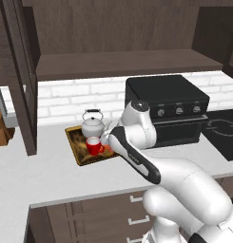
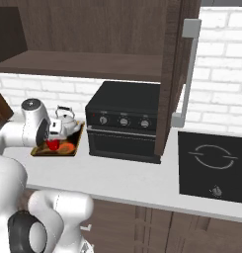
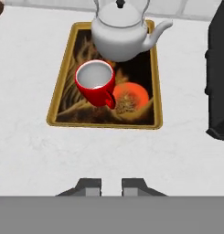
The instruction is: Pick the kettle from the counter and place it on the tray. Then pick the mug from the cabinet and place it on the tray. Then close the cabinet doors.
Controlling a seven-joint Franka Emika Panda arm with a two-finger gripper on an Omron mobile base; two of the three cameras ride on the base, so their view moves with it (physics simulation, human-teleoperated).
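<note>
The tray (image 3: 157,80) lies on the counter (image 3: 31,155) with its golden rim and dark picture. At its far end stands the white-silver kettle (image 3: 120,39), spout to the right. The red mug (image 3: 96,84) stands upright in the tray's middle, beside the orange patch; it also shows in the left base view (image 1: 93,145). My gripper (image 3: 111,185) hovers over the counter just short of the tray's near rim, fingertips close together with nothing between them. The cabinet (image 1: 127,64) above has its doors (image 1: 20,80) swung open, the right one with its silver handle (image 2: 189,69).
A black oven box (image 1: 168,109) sits right of the tray, close to its edge. A dark cooktop (image 2: 214,165) is set into the counter further right. A wooden block (image 1: 1,128) stands at the far left. The open left door hangs over the counter.
</note>
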